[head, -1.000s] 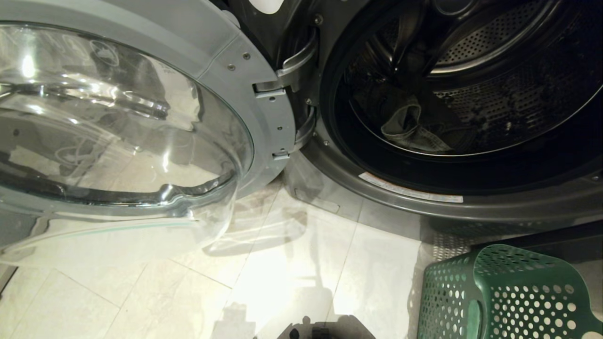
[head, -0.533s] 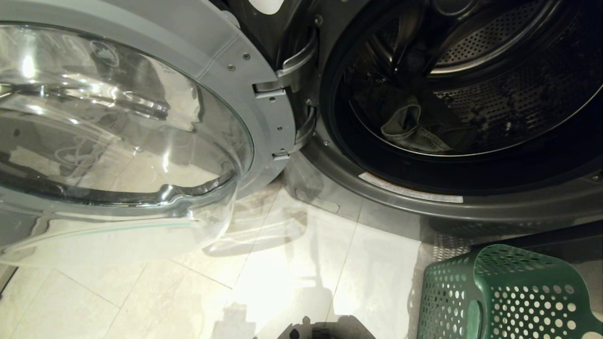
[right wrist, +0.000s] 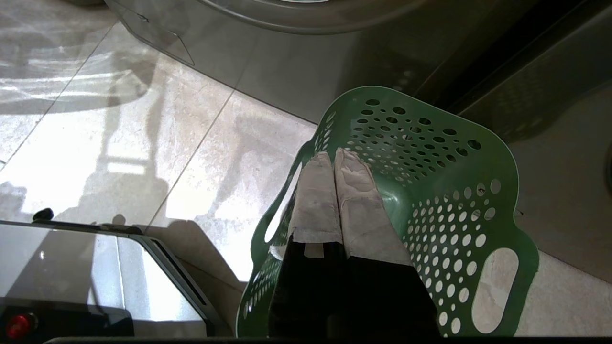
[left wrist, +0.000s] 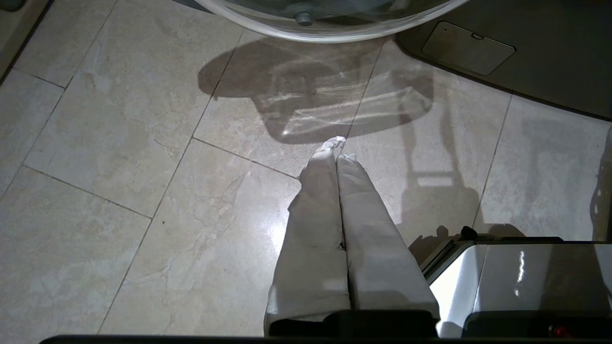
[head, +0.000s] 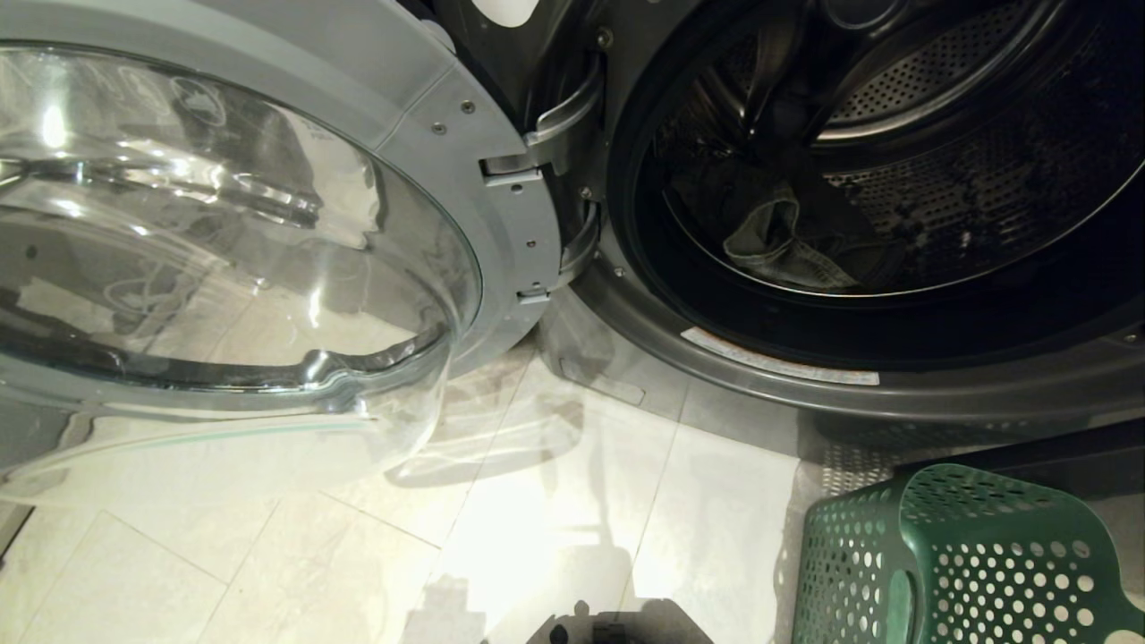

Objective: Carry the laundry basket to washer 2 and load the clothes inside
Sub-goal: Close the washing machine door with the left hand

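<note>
The clothes lie inside the washer drum, its glass door swung open to the left. The green laundry basket sits upright on the floor near right. The right tool, pressed closed and empty, hangs over the basket; the left tool, likewise closed, hangs over bare tile.

Left tool: two long fingers wrapped in whitish-grey cloth or tape, frayed at the tips, on a black mount. Right tool: same wrapping, a bit stained, w/ black body behind. Base: glossy white-grey panel w/ dark edge, small black knob, red round button on a black part.
</note>
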`<state>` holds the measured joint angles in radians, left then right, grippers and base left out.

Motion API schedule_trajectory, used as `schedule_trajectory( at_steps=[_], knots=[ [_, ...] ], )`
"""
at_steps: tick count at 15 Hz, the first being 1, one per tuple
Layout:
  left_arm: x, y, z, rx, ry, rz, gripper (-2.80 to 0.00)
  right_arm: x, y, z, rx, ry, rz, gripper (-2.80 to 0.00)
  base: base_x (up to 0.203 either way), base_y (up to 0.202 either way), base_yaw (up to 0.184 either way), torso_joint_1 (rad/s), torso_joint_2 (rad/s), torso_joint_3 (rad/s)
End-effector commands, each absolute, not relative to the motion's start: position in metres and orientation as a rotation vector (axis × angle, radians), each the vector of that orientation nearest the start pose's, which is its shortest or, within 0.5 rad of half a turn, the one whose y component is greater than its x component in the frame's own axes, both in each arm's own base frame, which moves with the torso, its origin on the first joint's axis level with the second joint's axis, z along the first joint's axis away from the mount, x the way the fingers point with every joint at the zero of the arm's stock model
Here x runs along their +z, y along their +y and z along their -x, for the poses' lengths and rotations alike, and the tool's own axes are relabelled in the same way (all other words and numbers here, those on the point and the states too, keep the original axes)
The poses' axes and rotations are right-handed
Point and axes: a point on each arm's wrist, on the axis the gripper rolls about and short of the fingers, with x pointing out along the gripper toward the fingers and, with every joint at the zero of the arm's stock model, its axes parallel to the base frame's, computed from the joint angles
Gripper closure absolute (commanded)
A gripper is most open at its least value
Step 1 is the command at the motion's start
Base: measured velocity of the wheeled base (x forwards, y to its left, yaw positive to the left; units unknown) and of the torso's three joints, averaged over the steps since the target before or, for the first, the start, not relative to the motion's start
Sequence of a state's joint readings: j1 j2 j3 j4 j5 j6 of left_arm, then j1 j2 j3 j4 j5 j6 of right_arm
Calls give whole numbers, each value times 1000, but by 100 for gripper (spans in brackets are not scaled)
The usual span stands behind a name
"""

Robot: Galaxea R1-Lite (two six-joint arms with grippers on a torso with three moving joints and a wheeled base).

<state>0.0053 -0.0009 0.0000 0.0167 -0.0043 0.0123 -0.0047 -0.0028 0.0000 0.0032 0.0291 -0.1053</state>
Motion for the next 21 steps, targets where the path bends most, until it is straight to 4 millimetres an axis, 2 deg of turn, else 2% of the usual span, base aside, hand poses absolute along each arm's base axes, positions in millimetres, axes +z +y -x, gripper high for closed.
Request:
schedule_trajectory(
  at_steps=[1,16,21],
  knots=[
    [73,0,23,1,17,-11,0,75,1,23,25,2,107,0,0,0,0,0,0,0],
    [73,0,23,-7,18,-44,0,75,1,23,23,2,112,0,0,0,0,0,0,0],
    [73,0,23,-5,18,-40,0,75,1,23,25,2,108,0,0,0,0,1,2,162]
  ],
)
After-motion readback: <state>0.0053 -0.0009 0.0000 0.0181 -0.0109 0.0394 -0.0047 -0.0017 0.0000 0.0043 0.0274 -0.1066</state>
